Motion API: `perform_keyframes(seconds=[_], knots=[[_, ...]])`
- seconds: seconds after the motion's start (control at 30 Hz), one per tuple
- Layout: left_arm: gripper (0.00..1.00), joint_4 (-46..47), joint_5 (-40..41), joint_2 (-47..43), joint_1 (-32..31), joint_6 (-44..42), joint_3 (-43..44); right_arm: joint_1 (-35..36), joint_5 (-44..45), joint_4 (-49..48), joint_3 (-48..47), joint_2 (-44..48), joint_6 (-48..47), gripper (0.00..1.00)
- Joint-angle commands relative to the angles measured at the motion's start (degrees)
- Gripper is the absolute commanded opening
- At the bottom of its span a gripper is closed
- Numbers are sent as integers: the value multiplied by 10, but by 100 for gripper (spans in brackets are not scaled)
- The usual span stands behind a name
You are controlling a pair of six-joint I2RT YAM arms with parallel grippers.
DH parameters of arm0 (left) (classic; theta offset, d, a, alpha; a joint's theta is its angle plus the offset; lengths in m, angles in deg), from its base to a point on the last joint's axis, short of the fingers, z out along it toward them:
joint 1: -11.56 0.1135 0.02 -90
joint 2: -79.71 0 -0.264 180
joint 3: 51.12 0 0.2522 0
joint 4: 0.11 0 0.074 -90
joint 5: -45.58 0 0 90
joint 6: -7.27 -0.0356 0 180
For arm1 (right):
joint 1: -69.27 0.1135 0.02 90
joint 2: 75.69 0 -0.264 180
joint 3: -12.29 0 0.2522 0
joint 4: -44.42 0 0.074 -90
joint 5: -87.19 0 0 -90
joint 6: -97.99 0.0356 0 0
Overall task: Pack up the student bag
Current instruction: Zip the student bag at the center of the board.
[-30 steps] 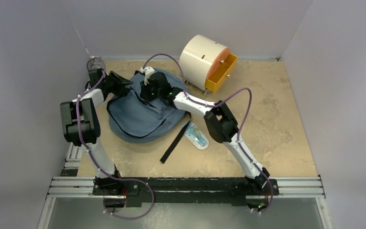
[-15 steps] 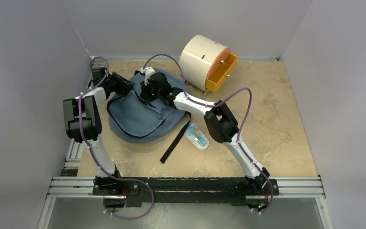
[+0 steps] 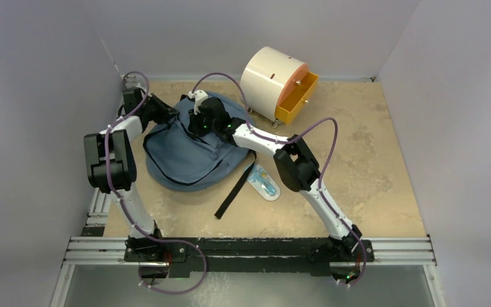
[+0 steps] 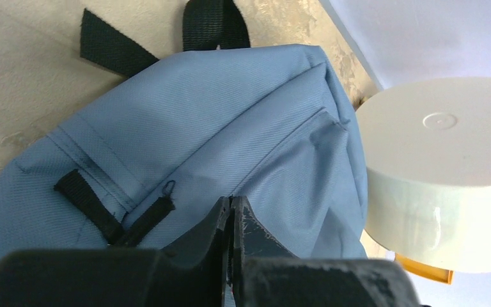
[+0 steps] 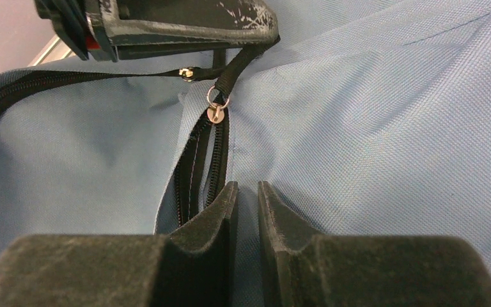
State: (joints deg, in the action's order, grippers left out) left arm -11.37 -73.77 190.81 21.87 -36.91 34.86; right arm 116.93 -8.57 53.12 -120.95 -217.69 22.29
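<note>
- Student bag lies flat on the tan table, towards the far left, just beside the cream cabinet.
- Right gripper: fingers nearly together, pinching the bag's fabric right beside the zipper.
- Left gripper: fingers pressed together, clamping the black zipper pull.
</note>
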Motion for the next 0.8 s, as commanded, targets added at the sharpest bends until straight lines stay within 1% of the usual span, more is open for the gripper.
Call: perform_keyframes(seconds=[0.0, 0.17, 0.33, 0.43, 0.57, 0.67, 0.77], knots=[[0, 36, 4, -50, -9, -47, 24, 2, -12, 0, -4, 44, -2, 20], [0, 65, 1, -78, -13, -59, 5, 2, -11, 2, -5, 46, -2, 20], [0, 67, -4, -98, -19, -67, -4, 2, -7, 0, -2, 53, -4, 21], [0, 66, -1, -110, -27, -70, -13, 2, -5, -20, 17, 70, 0, 27], [0, 56, 8, -122, -38, -76, -17, 2, -1, -74, 57, 104, 16, 38], [0, 55, 11, -128, -40, -74, -21, -1, 1, -99, 63, 114, 35, 44], [0, 53, 11, -133, -41, -74, -21, -6, 0, -120, 60, 109, 64, 47]])
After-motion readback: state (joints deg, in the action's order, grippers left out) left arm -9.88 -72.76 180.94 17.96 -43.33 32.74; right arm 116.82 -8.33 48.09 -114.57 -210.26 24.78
